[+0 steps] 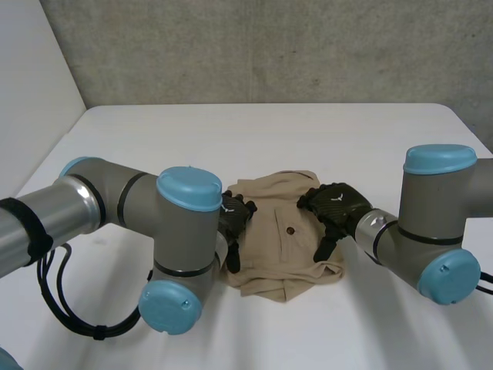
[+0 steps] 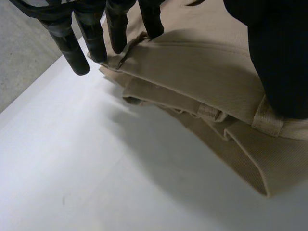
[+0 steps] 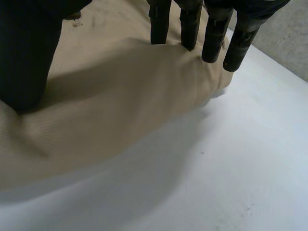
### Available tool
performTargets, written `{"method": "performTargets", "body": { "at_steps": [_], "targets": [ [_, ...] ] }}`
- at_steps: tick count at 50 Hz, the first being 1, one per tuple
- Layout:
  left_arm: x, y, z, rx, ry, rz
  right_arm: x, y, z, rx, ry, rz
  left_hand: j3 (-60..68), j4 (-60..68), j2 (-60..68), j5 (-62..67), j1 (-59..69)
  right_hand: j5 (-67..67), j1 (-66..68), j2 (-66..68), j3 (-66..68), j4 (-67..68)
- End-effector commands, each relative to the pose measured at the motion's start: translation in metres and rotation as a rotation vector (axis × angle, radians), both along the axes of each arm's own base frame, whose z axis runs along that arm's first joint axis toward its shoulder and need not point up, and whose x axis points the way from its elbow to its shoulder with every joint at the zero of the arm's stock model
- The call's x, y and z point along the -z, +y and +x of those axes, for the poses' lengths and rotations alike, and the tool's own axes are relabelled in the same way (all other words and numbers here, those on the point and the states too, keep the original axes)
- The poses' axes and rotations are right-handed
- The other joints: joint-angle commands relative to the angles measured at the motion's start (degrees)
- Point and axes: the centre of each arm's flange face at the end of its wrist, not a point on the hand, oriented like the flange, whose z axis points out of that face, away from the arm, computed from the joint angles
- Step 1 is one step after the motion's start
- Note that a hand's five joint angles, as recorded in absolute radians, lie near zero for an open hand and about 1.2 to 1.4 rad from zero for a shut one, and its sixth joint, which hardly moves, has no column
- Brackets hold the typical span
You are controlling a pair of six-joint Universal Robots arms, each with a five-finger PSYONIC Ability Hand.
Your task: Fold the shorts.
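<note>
We note the tan shorts (image 1: 281, 250) lying as a folded bundle on the white table (image 1: 231, 131), between the two hands. The left hand (image 1: 237, 216) sits on the bundle's left edge. In its wrist view its fingers (image 2: 115, 33) are straight and spread, with the tips touching the stacked cloth layers. Its thumb (image 2: 281, 67) rests on top of the waistband, near a belt loop (image 2: 210, 112), and it pinches nothing. The right hand (image 1: 335, 203) lies on the right side of the bundle. Its fingers (image 3: 190, 29) are straight, tips pressing on the cloth, and its thumb (image 3: 29, 57) is pushed down into the fabric, with no grasp. A dark button (image 1: 290, 230) shows on the top layer between the hands.
</note>
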Motion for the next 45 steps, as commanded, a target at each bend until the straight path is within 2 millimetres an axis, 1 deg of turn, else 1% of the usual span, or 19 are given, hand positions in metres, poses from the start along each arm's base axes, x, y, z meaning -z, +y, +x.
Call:
{"method": "performTargets", "body": {
  "at_steps": [1,3,5,6,7,8,9,10,12,13,17,23,29,33,37,38,41,43,45],
  "targets": [
    [-0.035,0.004,-0.001,0.009,0.069,-0.050,-0.040,-0.006,0.002,0.002,-0.048,-0.105,1.23,1.63,1.53,0.79,1.45,-2.95,-0.79,-2.23,-2.16,-3.12],
    [-0.063,0.006,0.001,0.002,0.126,-0.091,-0.072,-0.003,0.002,0.003,-0.091,-0.181,1.06,1.47,1.37,0.63,1.28,-2.95,-0.79,-2.23,-2.16,-3.12],
    [-0.083,0.006,0.004,-0.009,0.176,-0.116,-0.095,-0.001,0.000,0.018,-0.129,-0.233,1.06,1.46,1.36,0.63,1.28,-2.95,-0.79,-2.23,-2.16,-3.12],
    [-0.095,0.007,0.006,-0.016,0.205,-0.131,-0.121,0.000,-0.002,0.050,-0.185,-0.285,1.06,1.46,1.36,0.63,1.28,-2.95,-0.79,-2.23,-2.16,-3.12],
    [-0.122,0.008,0.014,-0.034,0.270,-0.168,-0.133,0.000,-0.004,0.076,-0.217,-0.310,0.39,0.80,0.70,-0.04,0.61,-2.95,-0.79,-2.23,-2.16,-3.12],
    [-0.138,0.007,0.020,-0.050,0.307,-0.191,-0.145,-0.002,-0.008,0.110,-0.253,-0.330,-0.11,0.29,0.19,-0.55,0.10,-2.95,-0.79,-2.23,-2.16,-3.12],
    [-0.152,0.006,0.027,-0.066,0.339,-0.213,-0.171,-0.003,-0.016,0.179,-0.325,-0.371,-0.12,0.29,0.19,-0.55,0.10,-2.95,-0.79,-2.23,-2.16,-3.12],
    [-0.177,0.002,0.041,-0.104,0.392,-0.255,-0.180,-0.002,-0.019,0.205,-0.357,-0.383,0.05,0.45,0.35,-0.39,0.27,-2.95,-0.79,-2.23,-2.16,-3.12],
    [-0.200,-0.003,0.059,-0.146,0.440,-0.294,-0.209,0.004,-0.030,0.278,-0.408,-0.418,1.39,1.79,1.69,0.95,1.61,-2.95,-0.79,-2.23,-2.16,-3.12],
    [-0.217,-0.005,0.075,-0.185,0.470,-0.317,-0.214,0.006,-0.034,0.298,-0.403,-0.421,4.22,4.63,4.53,3.79,4.44,-2.95,-0.79,-2.23,-2.16,-3.12],
    [-0.234,0.000,0.101,-0.229,0.467,-0.278,-0.225,0.004,-0.062,0.410,-0.333,-0.378,3.25,3.66,3.56,2.82,3.47,-2.95,-0.79,-2.23,-2.16,-3.12],
    [-0.241,-0.006,0.119,-0.237,0.534,-0.201,-0.226,0.002,-0.073,0.445,-0.298,-0.337,0.22,0.63,0.53,-0.21,0.44,-2.95,-0.79,-2.23,-2.16,-3.12],
    [-0.243,-0.006,0.121,-0.233,0.573,-0.184,-0.226,0.004,-0.071,0.430,-0.303,-0.337,-1.30,-0.89,-0.99,-1.73,-1.08,-2.95,-0.79,-2.23,-2.16,-3.12],
    [-0.239,-0.005,0.120,-0.233,0.571,-0.173,-0.220,0.004,-0.067,0.406,-0.287,-0.321,-2.02,-1.61,-1.71,-2.45,-1.80,-2.95,-0.79,-2.23,-2.16,-3.12],
    [-0.232,-0.005,0.120,-0.237,0.561,-0.154,-0.182,-0.003,-0.056,0.303,-0.202,-0.226,-2.02,-1.61,-1.71,-2.45,-1.80,-2.95,-0.79,-2.23,-2.16,-3.12],
    [-0.231,-0.005,0.120,-0.237,0.561,-0.154,-0.160,-0.004,-0.046,0.231,-0.167,-0.167,-2.02,-1.61,-1.71,-2.45,-1.80,-2.95,-0.79,-2.23,-2.16,-3.12],
    [-0.230,-0.005,0.118,-0.228,0.570,-0.167,-0.127,0.006,-0.022,0.092,-0.126,-0.080,-2.02,-1.61,-1.71,-2.45,-1.80,-2.95,-0.79,-2.23,-2.16,-3.12],
    [-0.228,-0.005,0.118,-0.225,0.573,-0.174,-0.090,0.020,0.006,-0.038,-0.101,0.005,-2.02,-1.61,-1.71,-2.45,-1.80,-2.95,-0.79,-2.23,-2.16,-3.12],
    [-0.227,-0.006,0.117,-0.224,0.574,-0.178,-0.067,0.022,0.018,-0.079,-0.093,0.042,-2.02,-1.61,-1.71,-2.45,-1.80,-2.95,-0.79,-2.23,-2.16,-3.12]
  ]
}}
